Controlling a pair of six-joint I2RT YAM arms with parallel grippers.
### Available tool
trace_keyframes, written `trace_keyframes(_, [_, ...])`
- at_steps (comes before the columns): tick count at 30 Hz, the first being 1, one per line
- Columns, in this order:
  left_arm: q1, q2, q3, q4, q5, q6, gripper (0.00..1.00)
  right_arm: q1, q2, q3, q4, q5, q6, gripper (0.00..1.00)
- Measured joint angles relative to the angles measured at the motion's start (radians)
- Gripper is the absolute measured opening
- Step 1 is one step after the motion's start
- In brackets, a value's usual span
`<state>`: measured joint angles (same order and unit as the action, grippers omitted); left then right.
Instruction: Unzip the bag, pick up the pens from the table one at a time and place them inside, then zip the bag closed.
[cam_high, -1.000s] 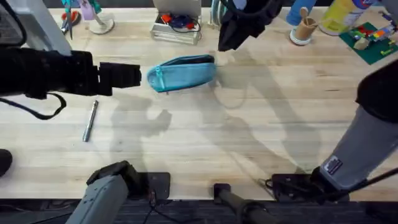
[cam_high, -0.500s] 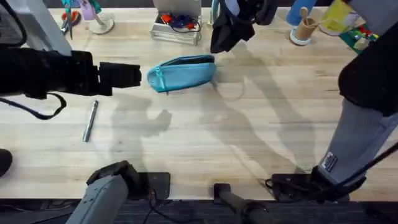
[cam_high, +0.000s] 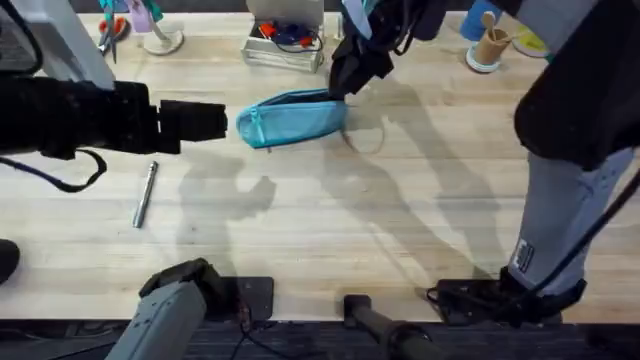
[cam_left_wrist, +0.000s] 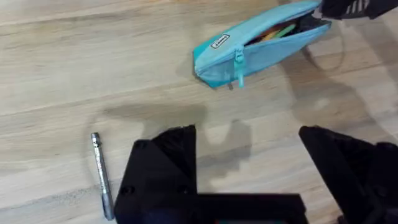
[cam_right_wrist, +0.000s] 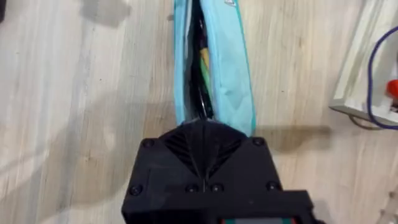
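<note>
The right gripper (cam_high: 345, 88), fingers pressed together, noses into the unzipped bag (cam_high: 295, 118) at twelve o'clock on the table (cam_high: 400, 220), likely to spread the opening wider, while the left gripper (cam_left_wrist: 245, 162) waits wide open above the grey pen (cam_high: 146, 193) at nine.

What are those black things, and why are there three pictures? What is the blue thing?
They are two robot arms at a wooden table. One picture comes from a camera above; the other two come from little cameras on each arm's wrist.

The blue thing is a pencil bag. It is unzipped, and colourful pens already lie inside. One silvery pen lies on the table, waiting to go in.

The left gripper, the robot's two-fingered hand, is open and holds nothing; it hovers beside the bag. The right gripper has its fingers together at one end of the bag. I cannot tell if it pinches anything.

At the back edge are scissors and a cup.
</note>
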<state>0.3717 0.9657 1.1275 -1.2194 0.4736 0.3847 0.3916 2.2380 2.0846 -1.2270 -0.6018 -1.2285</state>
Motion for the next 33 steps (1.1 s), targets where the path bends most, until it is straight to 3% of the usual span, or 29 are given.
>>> trace_keyframes(22, [0.0,0.0,0.0,0.0,0.0,0.0,0.995,-0.002,0.112,0.001,0.007,-0.048,0.0,0.037])
trace_keyframes(24, [0.0,0.0,0.0,0.0,0.0,0.0,0.995,-0.002,0.112,0.001,0.006,-0.049,0.0,0.221])
trace_keyframes(29, [0.0,0.0,0.0,0.0,0.0,0.0,0.996,0.0,0.112,0.001,0.001,-0.052,0.0,0.926])
trace_keyframes(30, [0.0,0.0,0.0,0.0,0.0,0.0,0.996,0.001,0.112,0.001,0.001,-0.052,0.0,0.977])
trace_keyframes(33, [0.0,0.0,0.0,0.0,0.0,0.0,0.995,0.001,0.112,0.001,0.001,-0.054,0.001,0.997])
